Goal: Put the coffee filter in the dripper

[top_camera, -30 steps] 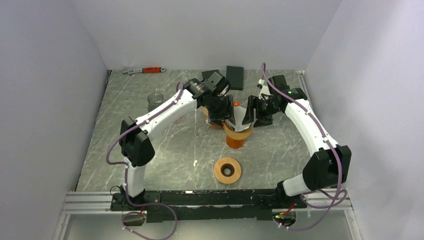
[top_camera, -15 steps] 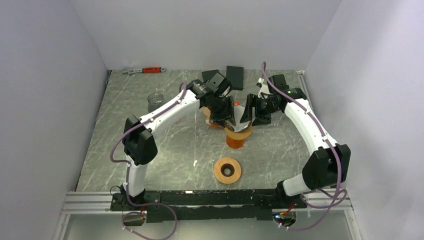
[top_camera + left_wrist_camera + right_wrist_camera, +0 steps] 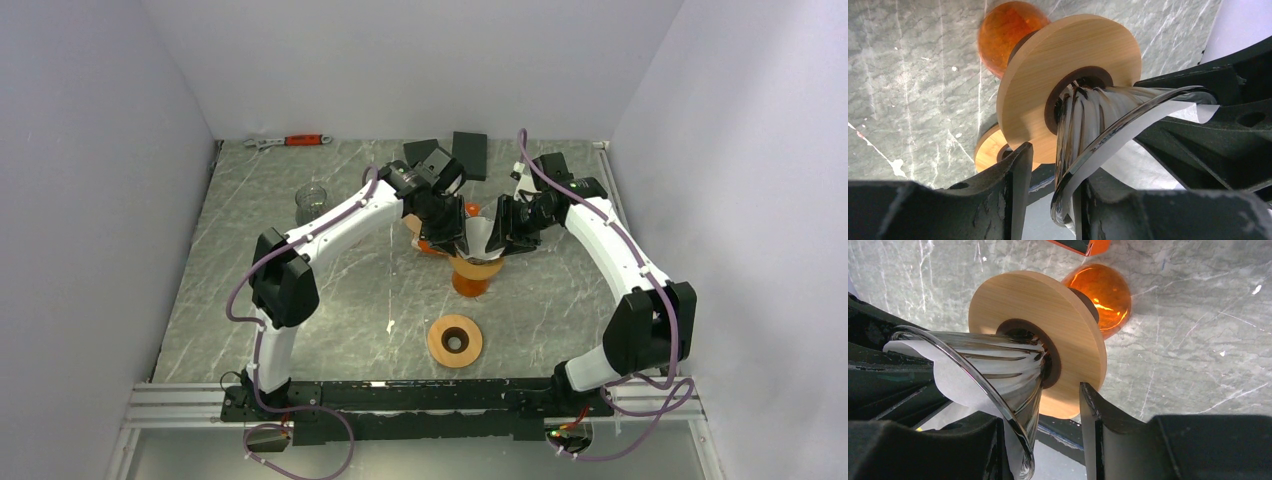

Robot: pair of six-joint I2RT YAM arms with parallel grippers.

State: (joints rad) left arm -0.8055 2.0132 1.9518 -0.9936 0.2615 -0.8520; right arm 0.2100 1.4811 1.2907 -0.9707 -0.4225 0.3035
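Where the top view shows only two grippers crowded at the dripper (image 3: pixel 476 265), the wrist cameras reveal the grip. The left gripper (image 3: pixel 1055 172) straddles the glass rim, fingers parted, with a gap outside the glass. The white coffee filter (image 3: pixel 1128 136) lines the cone, which sits on an orange carafe (image 3: pixel 1100 292). The right gripper (image 3: pixel 1035 407) straddles the rim too, also unclamped.

Wht filter (image 3: pixel 955 385), clear ribbed dripper (image 3: pixel 998 357), orange vessel (image 3: pixel 1100 292), gry veined table (image 3: pixel 1198 340).
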